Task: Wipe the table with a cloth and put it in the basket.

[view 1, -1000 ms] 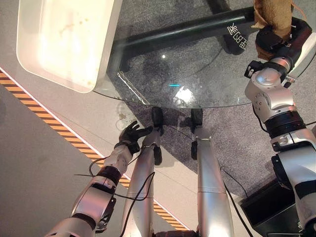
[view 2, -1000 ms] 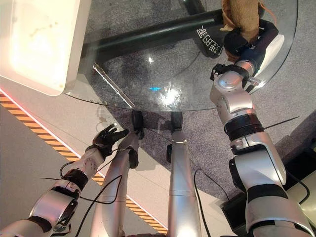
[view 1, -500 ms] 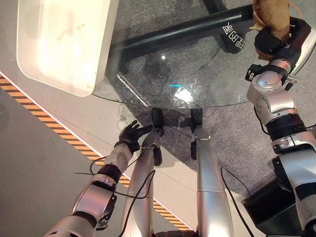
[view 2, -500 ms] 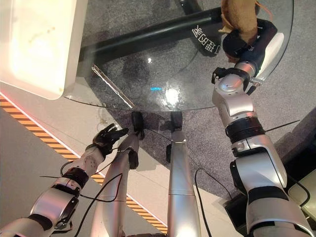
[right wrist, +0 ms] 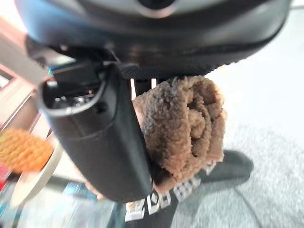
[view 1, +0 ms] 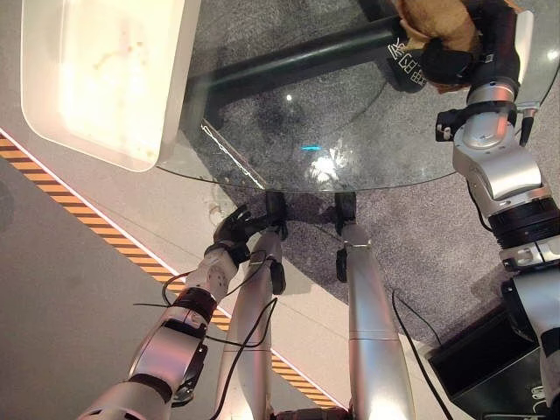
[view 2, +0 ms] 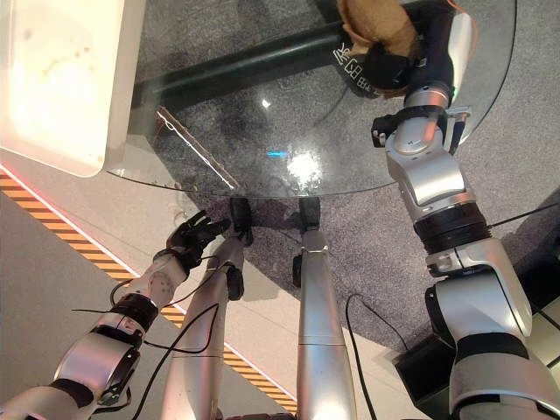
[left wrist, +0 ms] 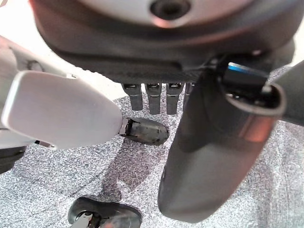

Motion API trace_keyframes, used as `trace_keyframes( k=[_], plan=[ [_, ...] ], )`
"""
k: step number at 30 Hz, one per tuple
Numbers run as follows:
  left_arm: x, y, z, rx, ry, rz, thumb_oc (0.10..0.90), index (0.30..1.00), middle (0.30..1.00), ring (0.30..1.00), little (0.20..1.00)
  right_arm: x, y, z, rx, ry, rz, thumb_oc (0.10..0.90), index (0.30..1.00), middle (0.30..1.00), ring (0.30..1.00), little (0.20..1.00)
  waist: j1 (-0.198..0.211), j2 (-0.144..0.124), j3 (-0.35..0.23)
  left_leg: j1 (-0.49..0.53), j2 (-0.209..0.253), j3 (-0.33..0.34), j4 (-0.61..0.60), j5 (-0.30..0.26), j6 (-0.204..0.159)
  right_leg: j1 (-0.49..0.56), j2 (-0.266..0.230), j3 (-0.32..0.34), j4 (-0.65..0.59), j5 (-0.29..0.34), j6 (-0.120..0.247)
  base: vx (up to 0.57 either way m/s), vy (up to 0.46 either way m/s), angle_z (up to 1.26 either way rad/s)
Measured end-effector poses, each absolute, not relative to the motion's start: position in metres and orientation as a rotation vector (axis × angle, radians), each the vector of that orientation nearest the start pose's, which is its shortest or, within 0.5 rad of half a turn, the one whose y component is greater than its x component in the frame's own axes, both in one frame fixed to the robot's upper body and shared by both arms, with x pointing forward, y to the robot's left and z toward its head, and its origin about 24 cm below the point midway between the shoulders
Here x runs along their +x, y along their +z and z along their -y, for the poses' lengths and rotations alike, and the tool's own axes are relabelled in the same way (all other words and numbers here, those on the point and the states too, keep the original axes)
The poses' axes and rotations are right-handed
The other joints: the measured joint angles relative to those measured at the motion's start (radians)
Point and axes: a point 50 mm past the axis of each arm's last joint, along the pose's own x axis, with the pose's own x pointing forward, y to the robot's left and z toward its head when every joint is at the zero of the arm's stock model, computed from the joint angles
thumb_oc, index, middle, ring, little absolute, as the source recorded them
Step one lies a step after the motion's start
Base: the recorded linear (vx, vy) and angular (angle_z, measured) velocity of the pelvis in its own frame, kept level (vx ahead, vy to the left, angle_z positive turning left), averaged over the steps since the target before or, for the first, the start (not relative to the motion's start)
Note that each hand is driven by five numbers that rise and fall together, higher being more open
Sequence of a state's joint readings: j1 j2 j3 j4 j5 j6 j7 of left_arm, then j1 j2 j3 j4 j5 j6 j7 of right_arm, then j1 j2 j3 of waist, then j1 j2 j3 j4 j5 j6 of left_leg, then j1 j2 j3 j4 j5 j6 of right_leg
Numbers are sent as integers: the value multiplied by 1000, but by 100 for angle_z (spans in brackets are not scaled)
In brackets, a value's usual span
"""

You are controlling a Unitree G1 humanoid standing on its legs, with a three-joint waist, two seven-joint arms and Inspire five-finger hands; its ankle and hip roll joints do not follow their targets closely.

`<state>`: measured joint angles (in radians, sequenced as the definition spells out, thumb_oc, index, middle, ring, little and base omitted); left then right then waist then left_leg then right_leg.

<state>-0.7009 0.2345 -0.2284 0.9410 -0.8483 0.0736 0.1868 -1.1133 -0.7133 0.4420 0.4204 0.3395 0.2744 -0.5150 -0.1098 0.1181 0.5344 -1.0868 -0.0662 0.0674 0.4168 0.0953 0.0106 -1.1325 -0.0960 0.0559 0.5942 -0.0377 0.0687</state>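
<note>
A brown fuzzy cloth (view 1: 431, 19) is bunched in my right hand (view 1: 455, 54), whose fingers curl round it over the far right of the round glass table (view 1: 289, 122). The right wrist view shows the cloth (right wrist: 183, 123) rolled up between thumb and fingers. A white basket (view 1: 101, 74) stands at the far left, partly over the table's edge. My left hand (view 1: 234, 227) hangs level with the table top at its near edge, fingers relaxed and holding nothing; its fingers (left wrist: 152, 97) show straight in the left wrist view.
A black table leg (view 1: 297, 61) runs under the glass. A yellow-and-black striped line (view 1: 87, 223) crosses the floor at the left. A dark box (view 1: 477, 367) sits on the floor at the lower right. Grey carpet (view 1: 420, 219) lies under the table.
My right hand has carried the cloth leftward over the glass. The left hand has shifted slightly toward the table's edge.
</note>
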Motion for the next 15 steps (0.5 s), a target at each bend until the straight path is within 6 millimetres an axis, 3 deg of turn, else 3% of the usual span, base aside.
trace_keyframes(
  k=[8,15],
  plan=[
    [359,26,-145,-385,85,-402,800,900,900,900,900,378,282,166,-559,-193,427,100,300,300,300,200,21,11,-4,4,11,-26,-15,8,-12,2,7,-30,11,-16,-20,-7,-22,6],
    [354,20,-144,-373,85,-392,800,900,900,900,900,374,256,108,-610,61,431,100,300,300,300,200,43,26,-14,4,12,-53,-33,17,-27,3,7,-60,15,-28,-35,-12,-38,9]
  ],
)
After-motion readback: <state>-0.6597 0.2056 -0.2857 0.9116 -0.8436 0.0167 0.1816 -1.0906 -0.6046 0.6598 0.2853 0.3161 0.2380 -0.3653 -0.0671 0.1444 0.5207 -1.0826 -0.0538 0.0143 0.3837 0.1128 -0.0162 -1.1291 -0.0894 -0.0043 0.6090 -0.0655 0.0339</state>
